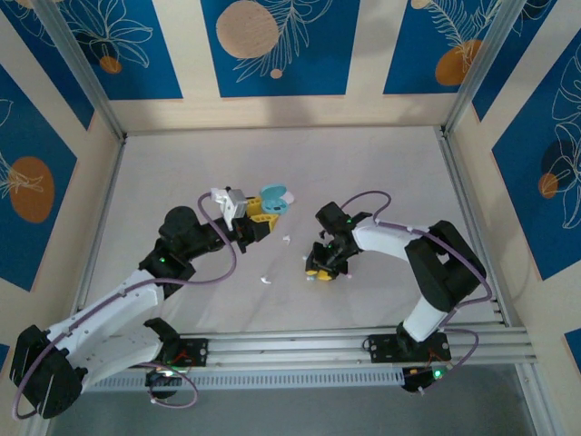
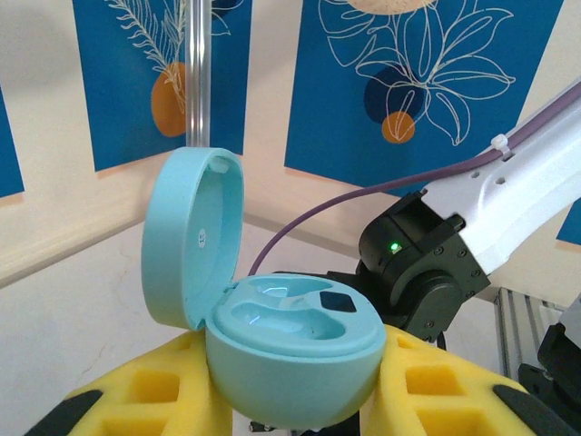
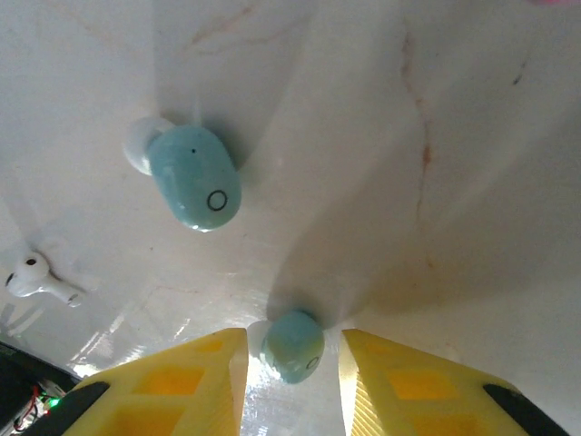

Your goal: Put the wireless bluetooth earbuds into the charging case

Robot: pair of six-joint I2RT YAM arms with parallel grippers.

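Your right gripper (image 1: 324, 265) stands narrow around one teal earbud (image 3: 292, 347) lying on the table (image 1: 381, 163), a finger on each side (I cannot tell whether the pads bite). Close squarely before lifting; it looks small and slick and may squirt out. Your left gripper (image 1: 260, 216) clamps the charging case (image 2: 295, 350), lid open, wells up: hold it level.

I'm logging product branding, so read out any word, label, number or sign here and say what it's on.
No readable words or numbers anywhere.
Teal earbud: a small printed ring and a dot, no letters.
Charging case: a tiny mark inside the open lid, too small to read.
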